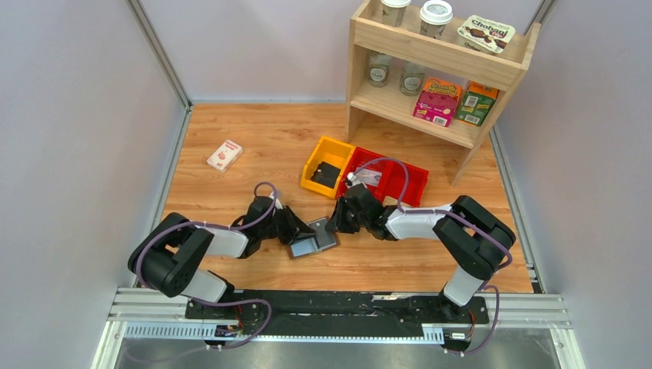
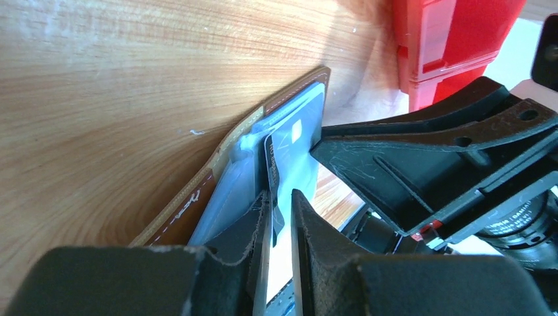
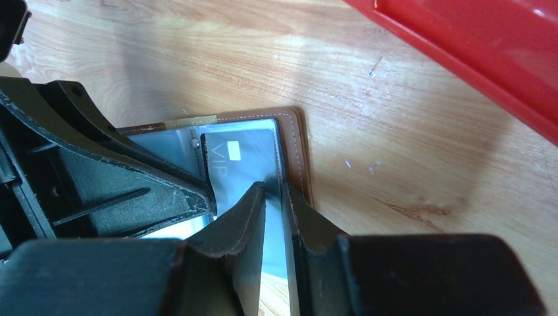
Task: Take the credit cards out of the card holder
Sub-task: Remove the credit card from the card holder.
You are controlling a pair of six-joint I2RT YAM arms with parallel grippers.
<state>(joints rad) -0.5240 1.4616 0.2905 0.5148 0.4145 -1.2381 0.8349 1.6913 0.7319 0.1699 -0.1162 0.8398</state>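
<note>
Both arms are down low at the middle of the wooden surface [image 1: 231, 192], meeting over the card holder [image 1: 311, 238]. It lies open there, just in front of the yellow bin [image 1: 327, 165] and the red bin [image 1: 384, 181].

The left hand [image 2: 281, 197] comes in from the left. Its fingers [image 2: 260, 243] are nearly together, and the edge of a dark card [image 2: 289, 155] runs down between them. The card leans against one finger with a sliver of light beside it, so I cannot tell whether it is truly pinched.

The right hand [image 3: 273, 187] comes in from the other side, fingers also drawn close with a thin gap. The tips straddle the right-hand strip of the holder, one over the dark card marked VIP, the other by the stitched brown border. I cannot tell whether it has a firm grip either. The card sits in the grey-blue pocket, and the two hands are almost touching.

Further left, a small white-and-red box [image 1: 224, 155] lies alone, and a wooden shelf [image 1: 438, 69] stands at the back right.
</note>
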